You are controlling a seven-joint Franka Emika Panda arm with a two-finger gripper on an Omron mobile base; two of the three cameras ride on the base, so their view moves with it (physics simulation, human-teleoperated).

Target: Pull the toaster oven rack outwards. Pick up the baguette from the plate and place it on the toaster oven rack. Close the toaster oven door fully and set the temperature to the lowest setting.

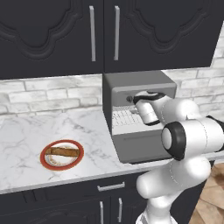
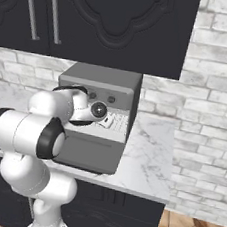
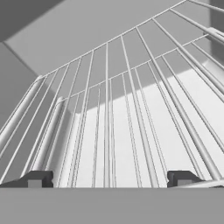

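**Fingers wide at the rack**

Marble desk (image 1: 26, 131) under dark cabinets (image 1: 52, 35); I see the toaster oven (image 1: 131, 83) against the brick wall, its door (image 1: 140, 146) dropped open. My fingers (image 3: 109, 178) are spread wide, holding nothing, tips low over the rack (image 3: 131, 109) wires. Well left of the oven, the baguette (image 1: 64, 152) lies on the plate (image 1: 62, 165).
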